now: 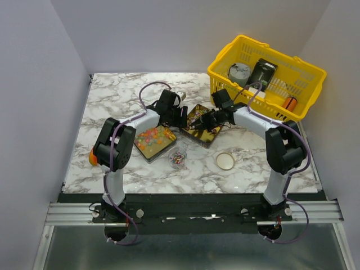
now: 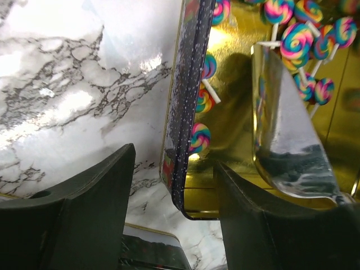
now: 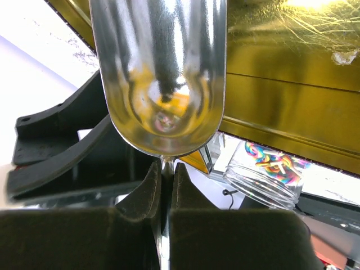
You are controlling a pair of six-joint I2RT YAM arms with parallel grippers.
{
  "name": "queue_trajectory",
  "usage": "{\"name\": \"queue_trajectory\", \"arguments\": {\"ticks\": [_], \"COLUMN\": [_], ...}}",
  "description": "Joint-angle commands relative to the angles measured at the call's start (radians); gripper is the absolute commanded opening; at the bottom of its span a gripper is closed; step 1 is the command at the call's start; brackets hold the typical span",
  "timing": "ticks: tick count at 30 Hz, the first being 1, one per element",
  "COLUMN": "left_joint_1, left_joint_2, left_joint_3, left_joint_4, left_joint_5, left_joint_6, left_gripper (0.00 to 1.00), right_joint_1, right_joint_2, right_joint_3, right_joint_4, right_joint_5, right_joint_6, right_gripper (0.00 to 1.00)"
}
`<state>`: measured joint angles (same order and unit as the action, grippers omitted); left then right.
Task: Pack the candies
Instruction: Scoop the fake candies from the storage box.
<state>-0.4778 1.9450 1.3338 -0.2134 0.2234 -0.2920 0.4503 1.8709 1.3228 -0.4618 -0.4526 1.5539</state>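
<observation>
The candies (image 1: pixel 153 136) are tiny multicoloured sweets filling an open rectangular tin; more lie in a small clear jar (image 1: pixel 179 157). An open gold-lined tin with a dark starry rim (image 2: pixel 185 140) and small lollipops inside lies just behind them. My left gripper (image 1: pixel 180 116) (image 2: pixel 175 160) is open, its jaws either side of the gold-lined tin's rim near a corner. My right gripper (image 1: pixel 211 120) (image 3: pixel 167 169) is shut on the thin handle of a shiny metal scoop (image 3: pixel 163 79) (image 2: pixel 287 146), whose bowl hangs over that tin's gold inside (image 3: pixel 292 73).
A yellow basket (image 1: pixel 306 70) at the back right holds a round tin, a dark pack and an orange cylinder (image 1: pixel 289 104). A round jar lid (image 1: pixel 225 161) lies on the marble table (image 1: pixel 112 101). An orange lump (image 1: pixel 93 157) sits at the left edge. Grey walls close in three sides.
</observation>
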Motion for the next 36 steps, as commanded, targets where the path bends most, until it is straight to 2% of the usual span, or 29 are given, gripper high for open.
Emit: {"name": "queue_trajectory", "arguments": {"ticks": [1, 5, 16, 23, 27, 36], "left_joint_1": [-0.012, -0.016, -0.03, -0.03, -0.03, -0.03], "left_joint_2": [0.026, 0.034, 0.035, 0.034, 0.032, 0.031], "left_joint_3": [0.028, 0.022, 0.001, -0.002, -0.004, -0.008], "left_joint_4": [-0.026, -0.035, -0.044, -0.049, -0.052, -0.053], "left_joint_5": [0.008, 0.005, -0.001, -0.03, -0.055, -0.084], "left_joint_6": [0.013, 0.017, 0.033, 0.03, 0.027, 0.017], "left_gripper": [0.63, 0.52, 0.34, 0.23, 0.12, 0.06], "right_joint_1": [-0.01, -0.015, -0.036, -0.05, -0.05, -0.051], "right_joint_2": [0.025, 0.039, 0.063, 0.034, 0.008, -0.053], "right_joint_3": [-0.045, -0.063, -0.04, -0.082, -0.111, -0.166], "right_joint_4": [-0.052, -0.026, -0.011, -0.052, -0.081, -0.118], "right_joint_5": [0.028, 0.06, 0.112, 0.212, 0.271, 0.37], "right_joint_6": [0.083, 0.101, 0.126, 0.144, 0.169, 0.222], "right_gripper": [0.01, 0.01, 0.01, 0.01, 0.01, 0.01]}}
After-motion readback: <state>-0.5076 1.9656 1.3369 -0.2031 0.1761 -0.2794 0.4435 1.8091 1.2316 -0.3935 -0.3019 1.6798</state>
